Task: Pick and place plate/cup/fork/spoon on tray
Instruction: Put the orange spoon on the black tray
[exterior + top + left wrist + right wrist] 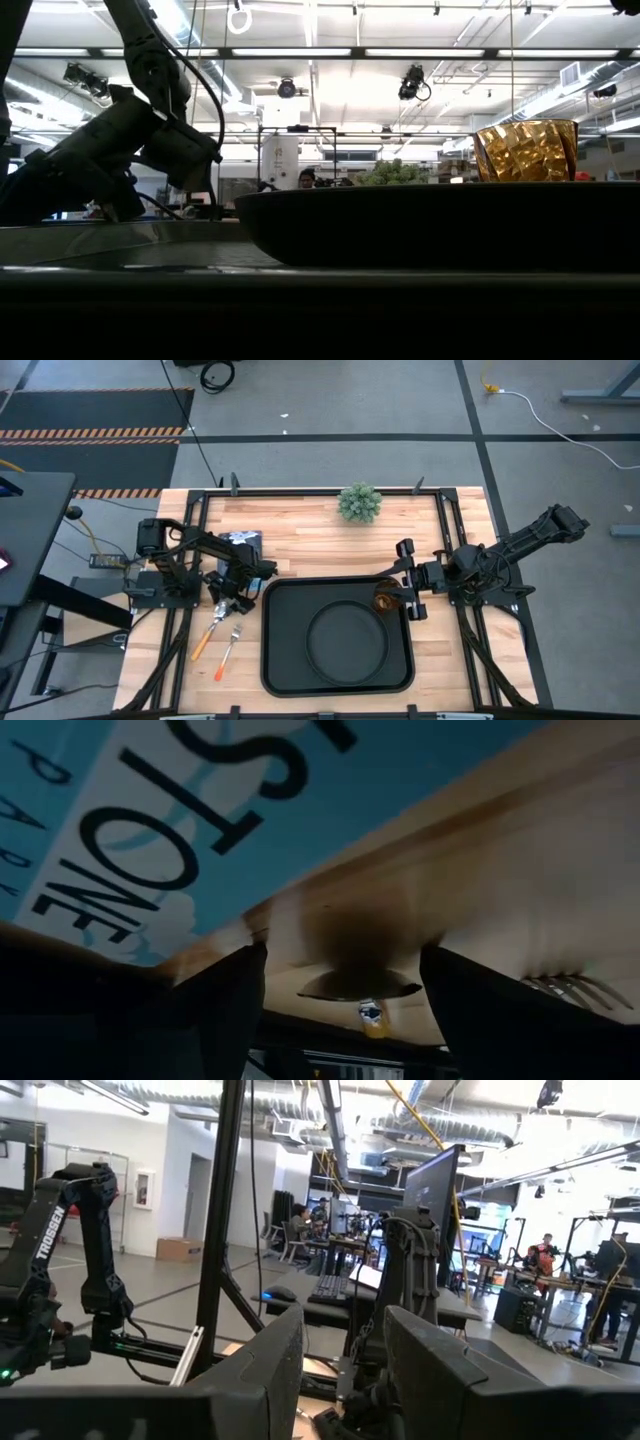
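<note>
- We count one tray (272, 660).
- One plate (347, 641) on it.
- One cup (385, 600).
- One fork (229, 646).
- One spoon (209, 632).
- One small green plant (360, 502).
- One blue printed card (243, 540).
- Two grippers: left (228, 605), right (405, 592).

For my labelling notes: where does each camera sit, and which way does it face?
High view: above the table, looking down at the large black rectangular tray; both arms show.
Low view: at table height, looking level across; one arm shows.
Left wrist view: on that arm, looking down at the shiny silver spoon; left gripper shows.
Right wrist view: on that arm, looking into the room; right gripper shows.
High and low views share the small amber cup.
</note>
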Controlling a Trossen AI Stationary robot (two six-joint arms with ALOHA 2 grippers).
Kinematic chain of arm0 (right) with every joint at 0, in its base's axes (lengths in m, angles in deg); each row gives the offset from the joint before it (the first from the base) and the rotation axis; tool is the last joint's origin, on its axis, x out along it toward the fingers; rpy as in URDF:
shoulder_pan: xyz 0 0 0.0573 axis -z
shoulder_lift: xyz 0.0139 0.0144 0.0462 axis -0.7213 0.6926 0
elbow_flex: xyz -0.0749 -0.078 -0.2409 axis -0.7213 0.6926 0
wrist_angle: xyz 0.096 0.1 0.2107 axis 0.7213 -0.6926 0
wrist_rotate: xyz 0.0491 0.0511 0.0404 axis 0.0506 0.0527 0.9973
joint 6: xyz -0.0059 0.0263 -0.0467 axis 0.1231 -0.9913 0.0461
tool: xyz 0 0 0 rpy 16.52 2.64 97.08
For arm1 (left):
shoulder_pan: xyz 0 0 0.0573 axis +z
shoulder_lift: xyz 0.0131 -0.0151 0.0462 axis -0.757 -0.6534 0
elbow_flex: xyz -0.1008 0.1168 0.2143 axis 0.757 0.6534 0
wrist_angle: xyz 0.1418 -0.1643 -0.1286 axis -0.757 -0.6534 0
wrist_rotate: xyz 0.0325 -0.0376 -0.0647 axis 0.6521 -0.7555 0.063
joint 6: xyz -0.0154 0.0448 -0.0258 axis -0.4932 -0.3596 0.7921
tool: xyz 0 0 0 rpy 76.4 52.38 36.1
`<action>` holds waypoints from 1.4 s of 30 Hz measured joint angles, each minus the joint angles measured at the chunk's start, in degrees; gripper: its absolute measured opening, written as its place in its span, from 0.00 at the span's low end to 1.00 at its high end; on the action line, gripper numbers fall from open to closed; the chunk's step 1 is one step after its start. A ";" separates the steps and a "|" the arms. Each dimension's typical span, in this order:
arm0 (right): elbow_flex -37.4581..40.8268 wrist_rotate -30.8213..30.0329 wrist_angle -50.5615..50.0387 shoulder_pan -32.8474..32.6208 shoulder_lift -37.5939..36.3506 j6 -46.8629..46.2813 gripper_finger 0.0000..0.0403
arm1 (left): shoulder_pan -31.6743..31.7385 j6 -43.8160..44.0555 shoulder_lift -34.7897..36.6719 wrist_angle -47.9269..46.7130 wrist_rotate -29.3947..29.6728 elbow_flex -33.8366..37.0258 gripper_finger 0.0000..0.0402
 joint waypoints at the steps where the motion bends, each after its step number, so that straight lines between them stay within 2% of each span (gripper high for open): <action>1: 0.02 0.00 0.00 0.00 -0.01 0.01 0.37 | -0.02 0.00 0.00 -0.04 -0.01 0.04 0.68; 6: 0.01 0.00 0.00 0.00 -0.01 0.01 0.37 | -0.15 0.13 -0.13 0.03 -2.15 0.08 0.67; 22: 0.00 -0.02 0.00 0.00 0.00 -0.12 0.37 | -0.28 0.59 -0.13 0.92 -3.00 0.19 0.49; 32: 0.00 -0.02 0.00 0.00 -0.01 -0.12 0.37 | -0.24 -0.02 -0.23 0.10 -2.48 -0.35 0.49; 42: 0.01 -0.02 0.00 -0.02 0.00 -0.10 0.37 | 0.25 -1.98 -0.37 -2.25 1.23 -3.49 0.48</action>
